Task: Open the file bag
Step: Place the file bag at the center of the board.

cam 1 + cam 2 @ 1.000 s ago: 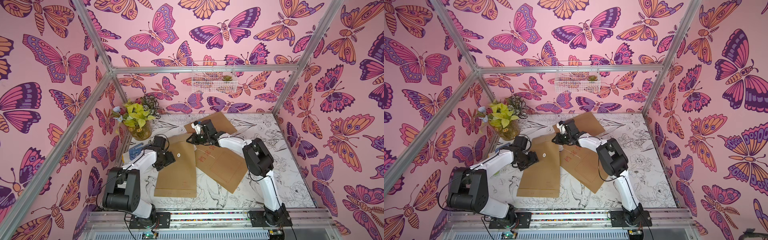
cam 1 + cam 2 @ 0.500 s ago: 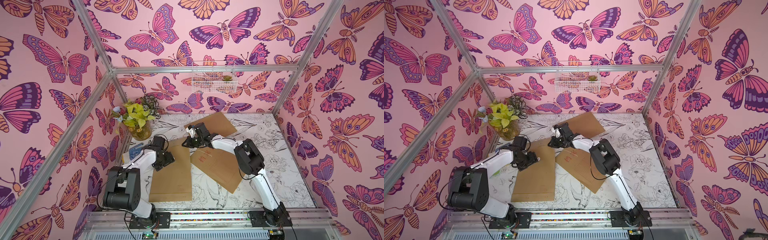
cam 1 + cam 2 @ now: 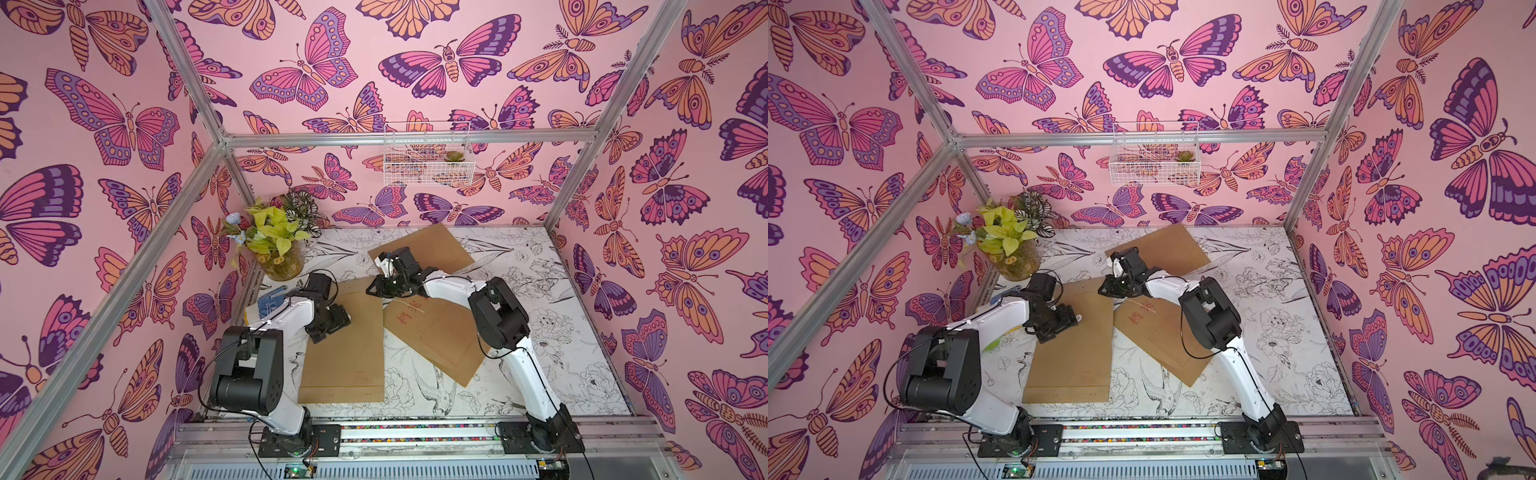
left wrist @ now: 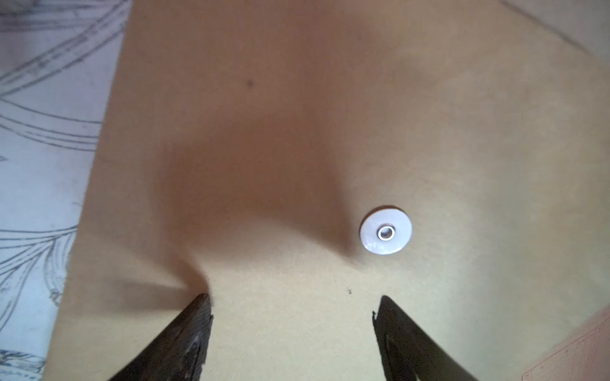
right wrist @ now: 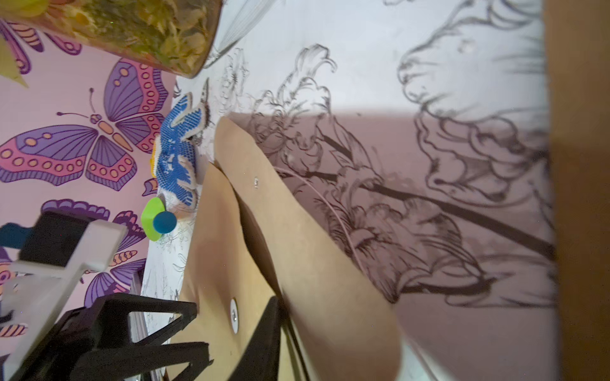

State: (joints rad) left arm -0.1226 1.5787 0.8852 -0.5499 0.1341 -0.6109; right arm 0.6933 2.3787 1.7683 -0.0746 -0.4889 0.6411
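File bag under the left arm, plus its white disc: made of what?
File bag: brown kraft paper or thin card by the look; matte, no sheen, dented into soft creases in the left wrist view. White disc: stiff card or plastic, cannot tell which; faintly glossy, fixed by a shiny metal eyelet at its centre.

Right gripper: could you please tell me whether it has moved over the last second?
Yes. The right gripper has moved a little, mainly down toward the table.
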